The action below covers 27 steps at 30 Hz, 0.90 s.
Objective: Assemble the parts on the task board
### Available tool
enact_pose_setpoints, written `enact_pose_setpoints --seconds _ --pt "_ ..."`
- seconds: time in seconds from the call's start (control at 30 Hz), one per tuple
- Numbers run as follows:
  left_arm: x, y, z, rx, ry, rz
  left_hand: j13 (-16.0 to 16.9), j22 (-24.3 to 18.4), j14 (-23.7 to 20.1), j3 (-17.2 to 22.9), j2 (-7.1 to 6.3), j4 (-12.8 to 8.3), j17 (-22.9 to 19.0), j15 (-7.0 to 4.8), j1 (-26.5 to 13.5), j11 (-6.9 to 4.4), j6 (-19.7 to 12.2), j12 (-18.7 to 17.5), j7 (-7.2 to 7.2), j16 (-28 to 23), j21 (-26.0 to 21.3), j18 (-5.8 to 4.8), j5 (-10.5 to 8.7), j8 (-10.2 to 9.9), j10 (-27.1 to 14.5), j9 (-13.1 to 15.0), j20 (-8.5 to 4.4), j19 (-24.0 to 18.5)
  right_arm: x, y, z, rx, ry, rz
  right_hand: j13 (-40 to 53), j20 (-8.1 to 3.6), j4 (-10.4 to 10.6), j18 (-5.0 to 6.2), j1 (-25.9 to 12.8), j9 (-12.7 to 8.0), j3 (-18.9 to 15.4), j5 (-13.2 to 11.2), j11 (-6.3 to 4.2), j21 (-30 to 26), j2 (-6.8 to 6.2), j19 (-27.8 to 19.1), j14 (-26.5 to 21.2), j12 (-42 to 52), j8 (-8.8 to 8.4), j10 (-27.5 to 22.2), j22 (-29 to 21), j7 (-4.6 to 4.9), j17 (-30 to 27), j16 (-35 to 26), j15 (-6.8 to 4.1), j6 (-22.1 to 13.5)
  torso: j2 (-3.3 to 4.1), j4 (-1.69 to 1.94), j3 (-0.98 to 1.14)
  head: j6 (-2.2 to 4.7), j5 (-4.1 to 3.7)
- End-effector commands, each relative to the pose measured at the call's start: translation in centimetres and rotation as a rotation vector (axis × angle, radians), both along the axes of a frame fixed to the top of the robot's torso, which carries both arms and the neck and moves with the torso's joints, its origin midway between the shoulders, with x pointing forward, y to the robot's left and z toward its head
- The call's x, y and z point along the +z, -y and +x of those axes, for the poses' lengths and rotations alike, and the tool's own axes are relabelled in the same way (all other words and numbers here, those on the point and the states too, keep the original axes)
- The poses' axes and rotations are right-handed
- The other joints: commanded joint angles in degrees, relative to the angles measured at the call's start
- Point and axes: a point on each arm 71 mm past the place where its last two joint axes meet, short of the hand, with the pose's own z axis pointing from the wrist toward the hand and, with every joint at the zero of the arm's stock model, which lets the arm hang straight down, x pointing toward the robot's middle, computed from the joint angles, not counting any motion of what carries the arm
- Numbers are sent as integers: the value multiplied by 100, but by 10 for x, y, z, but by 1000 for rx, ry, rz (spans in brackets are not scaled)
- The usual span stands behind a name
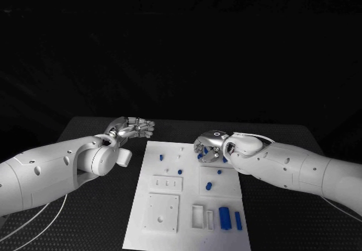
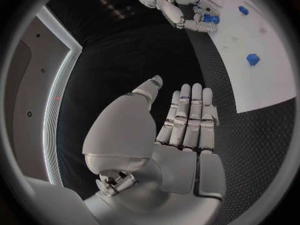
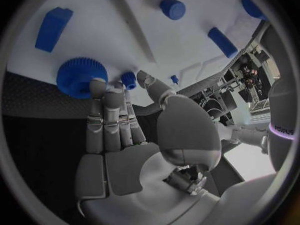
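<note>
The white task board [image 1: 189,230] lies in the middle of the black table. My right hand [image 1: 212,146] is low over the board's far right part, fingers curled down. Its fingertips [image 3: 99,87] reach the rim of a blue gear [image 3: 81,76], and the thumb stands apart beside a small blue peg [image 3: 128,79]. Nothing is held in it. The same gear [image 2: 211,19] sits under the right hand [image 2: 181,7] in the left wrist view. My left hand [image 1: 133,127] hovers over bare table off the board's far left corner, fingers [image 2: 187,115] straight and empty.
Loose blue parts lie on the board: a peg [image 1: 160,157], another [image 1: 180,171], a short bar [image 1: 209,185] and two long bars [image 1: 224,214] at the near right. Raised white plates [image 1: 162,212] and a slotted block [image 1: 167,183] take up its near left. Cables [image 1: 30,222] trail at the left.
</note>
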Motion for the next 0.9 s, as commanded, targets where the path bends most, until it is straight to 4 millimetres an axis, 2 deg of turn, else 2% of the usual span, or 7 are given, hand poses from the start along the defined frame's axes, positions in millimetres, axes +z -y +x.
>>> enact_pose_setpoints --seconds 0.03,0.13,0.17,0.27,0.4,0.63,0.9 --pt "2 3 -1 -24 4 -4 -7 118 -18 -38 3 9 -9 22 -70 8 40 -31 -8 -11 7 88 -20 -35 23 -6 21 9 -8 0 -3 5 -11 -51 4 -61 12 179 20 10 37 -27 7 19 24 -20 -51 11 3 36 140 6 -6 20 -7 34 31 11 0 0 -12" --pt "2 3 0 -23 4 -3 -8 118 -19 -38 5 11 -9 22 -74 8 41 -32 -8 -12 6 89 -21 -36 23 -7 21 9 -9 0 -3 4 -12 -67 7 -62 12 179 20 11 46 -35 4 29 27 -21 -52 14 5 45 140 4 -9 28 -9 41 44 -8 5 1 1" --pt "1 3 0 -23 3 -3 -9 118 -19 -38 6 13 -10 22 -76 8 41 -33 -8 -12 6 89 -21 -37 24 -8 21 8 -10 1 -3 4 -11 -75 70 -88 17 179 147 56 187 -312 -90 103 105 37 -6 130 103 270 153 -46 10 101 -54 220 45 -9 6 1 2" --pt "1 3 0 -23 2 -2 -10 118 -18 -38 7 15 -10 23 -79 8 42 -34 -8 -12 6 89 -21 -39 24 -8 22 8 -10 1 -4 2 -10 -85 102 -86 58 179 171 49 490 -461 -89 250 77 33 -30 109 90 306 147 -54 -1 206 -99 265 49 -10 7 1 -4" --pt "1 2 0 -24 1 -2 -11 118 -19 -38 8 16 -11 23 -81 8 42 -35 -8 -13 5 89 -22 -41 23 -9 22 7 -10 2 -4 1 -4 -91 139 -94 23 179 132 48 676 -445 -92 398 25 -19 -65 72 70 327 141 -58 -42 299 -103 288 54 0 9 -6 -10" --pt "1 1 0 -23 1 -2 -14 118 -22 -39 6 17 -12 23 -85 9 43 -39 -8 -15 4 90 -24 -46 23 -11 22 5 -10 3 -5 0 0 -87 160 -97 5 179 -1 47 603 -268 -71 521 -96 -104 -129 7 37 278 140 -56 -109 350 -82 255 64 -8 10 7 -8" --pt "1 -1 0 -20 0 -1 -17 118 -23 -39 4 17 -14 24 -87 9 44 -41 -8 -16 3 91 -26 -50 22 -13 23 3 -9 3 -6 -2 20 -89 158 -111 3 179 19 44 571 -269 -43 604 -162 -156 -163 -36 9 189 136 -37 -157 382 -57 216 80 -4 15 23 -13"
